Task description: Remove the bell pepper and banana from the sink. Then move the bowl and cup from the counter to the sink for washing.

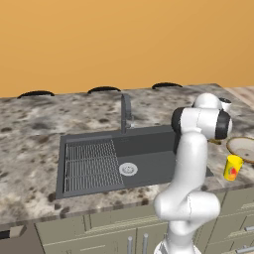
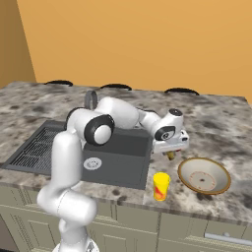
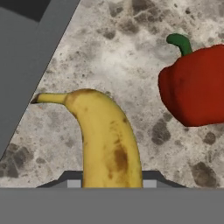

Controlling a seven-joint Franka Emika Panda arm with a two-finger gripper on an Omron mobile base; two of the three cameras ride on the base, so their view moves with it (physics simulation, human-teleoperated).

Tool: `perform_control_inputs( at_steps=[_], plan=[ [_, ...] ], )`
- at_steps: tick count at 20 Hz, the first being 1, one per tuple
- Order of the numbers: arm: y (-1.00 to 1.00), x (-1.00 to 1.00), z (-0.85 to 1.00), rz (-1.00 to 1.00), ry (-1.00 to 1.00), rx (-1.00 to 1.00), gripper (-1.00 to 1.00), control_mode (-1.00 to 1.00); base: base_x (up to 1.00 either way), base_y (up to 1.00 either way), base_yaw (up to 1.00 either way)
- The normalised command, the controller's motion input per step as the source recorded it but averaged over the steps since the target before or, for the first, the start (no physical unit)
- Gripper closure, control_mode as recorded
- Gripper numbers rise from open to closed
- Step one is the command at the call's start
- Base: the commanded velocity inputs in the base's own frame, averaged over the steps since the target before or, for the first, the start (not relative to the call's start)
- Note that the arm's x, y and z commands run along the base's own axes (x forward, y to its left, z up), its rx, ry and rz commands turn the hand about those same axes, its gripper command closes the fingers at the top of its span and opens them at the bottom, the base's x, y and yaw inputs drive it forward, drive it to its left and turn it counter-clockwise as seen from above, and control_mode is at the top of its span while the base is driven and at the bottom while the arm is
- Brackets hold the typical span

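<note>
Granite counter runs across my feed, with the dark grey sink set into it; I see only the white drain in the basin, so I judge the first half of the task nearly finished. Next in size, the beige bowl sits on the counter to the right of the sink, near the front edge, and the yellow cup stands just beside it, closer to the sink's front right corner.

My gripper hangs over the strip of counter between the sink's right edge and the bowl. On the hand camera the jaws are clamped on the banana, whose long axis runs straight away from the hand, its stem tip curling toward the sink's rim. I can't tell whether it is touching the stone. The red bell pepper lies on the counter just beside the banana, on the side away from the sink and apart from it.

I reckon the coming move is a release, which turns on setting the banana down without nudging the pepper. Afterwards the bowl and cup both lie close by, toward the front edge.

No brand or readable writing anywhere; the cup bears only a red-orange mark.
</note>
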Motion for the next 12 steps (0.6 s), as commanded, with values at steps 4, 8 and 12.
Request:
perform_control_inputs(
  at_steps=[4, 8, 12],
  plan=[
    [-0.16, 0.21, -0.18, 0.06, 0.08, 0.0, 1.0, -1.0, 0.0, 0.0, 0.0],
    [-0.22, 0.13, -0.19, 0.03, 0.02, 0.01, 1.0, -1.0, 0.0, 0.0, 0.0],
    [-0.21, 0.03, -0.2, 0.01, 0.0, 0.04, 1.0, -1.0, 0.0, 0.0, 0.0]
  ],
)
